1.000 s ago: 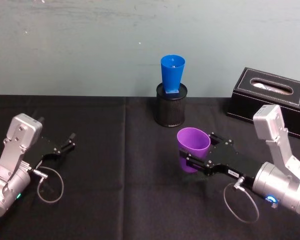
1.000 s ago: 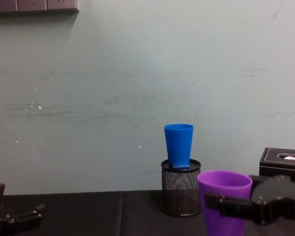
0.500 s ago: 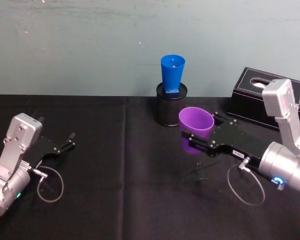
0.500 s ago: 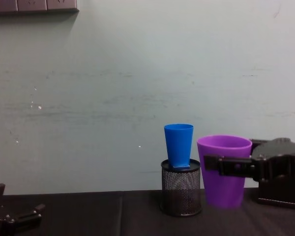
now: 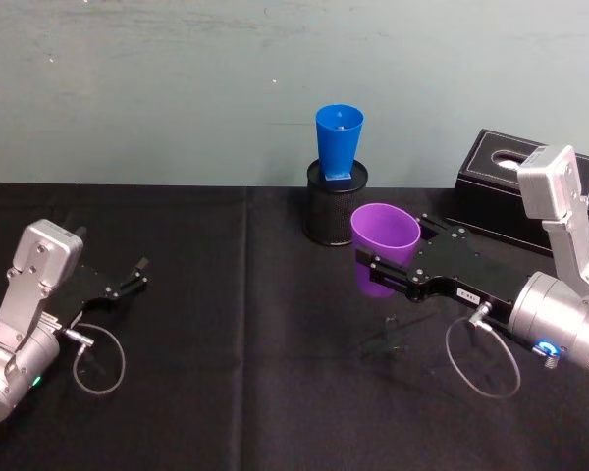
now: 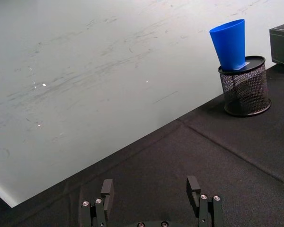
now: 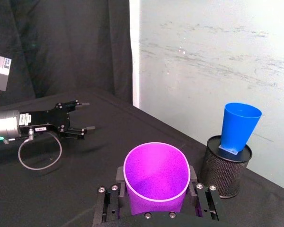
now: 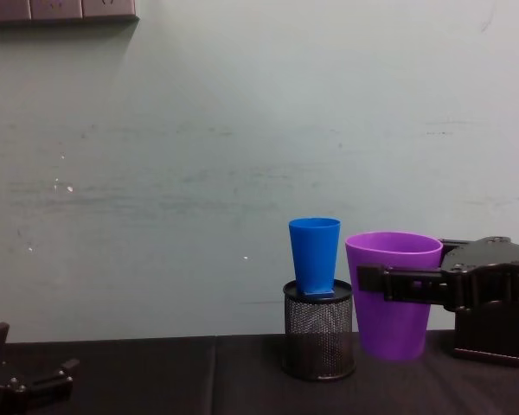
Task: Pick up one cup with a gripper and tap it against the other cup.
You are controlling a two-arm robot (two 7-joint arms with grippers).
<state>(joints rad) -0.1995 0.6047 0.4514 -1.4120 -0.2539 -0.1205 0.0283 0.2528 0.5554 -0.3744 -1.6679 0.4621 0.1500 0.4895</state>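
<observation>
My right gripper (image 5: 378, 260) is shut on the purple cup (image 5: 384, 238), holding it upright in the air above the black table. In the chest view the purple cup (image 8: 393, 293) hangs just right of the blue cup (image 8: 314, 256), a narrow gap between them. The blue cup (image 5: 338, 144) stands upright on top of a black mesh pen holder (image 5: 336, 204). The right wrist view has the purple cup (image 7: 156, 177) between my fingers and the blue cup (image 7: 238, 126) beyond it. My left gripper (image 5: 137, 275) rests open at the table's left, fingers (image 6: 193, 189) spread apart.
A black tissue box (image 5: 525, 186) sits at the back right, behind my right arm. A wall closes off the table's far edge. Black cloth (image 5: 236, 373) covers the table, with open room in the middle and front.
The right gripper lifted the purple cup off the table; in the last half second it rose slightly more. The left arm stayed still.
</observation>
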